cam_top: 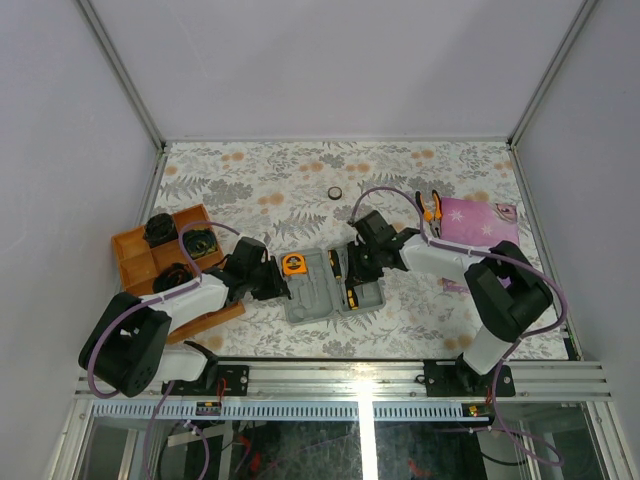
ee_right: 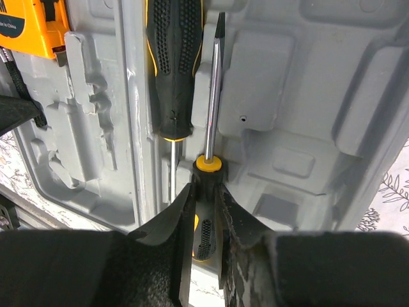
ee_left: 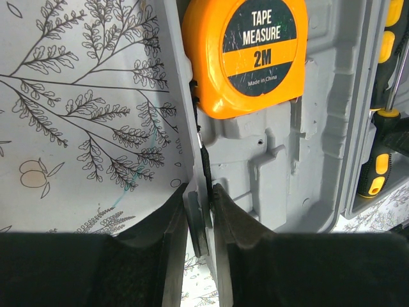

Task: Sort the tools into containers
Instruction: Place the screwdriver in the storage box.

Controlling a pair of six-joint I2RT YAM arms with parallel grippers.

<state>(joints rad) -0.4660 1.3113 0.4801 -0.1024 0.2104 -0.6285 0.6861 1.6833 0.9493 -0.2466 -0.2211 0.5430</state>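
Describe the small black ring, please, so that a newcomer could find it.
Start at the open grey tool case in the middle of the floral table. Straight beyond it, toward the far wall, lies the small black tape ring. Unlike the orange-handled pliers to its right, it is a tiny dark hoop lying alone.

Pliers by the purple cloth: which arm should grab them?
Probably right: the pliers lie on its side, while the left gripper pinches the tool case wall. The right gripper must release its screwdriver first.
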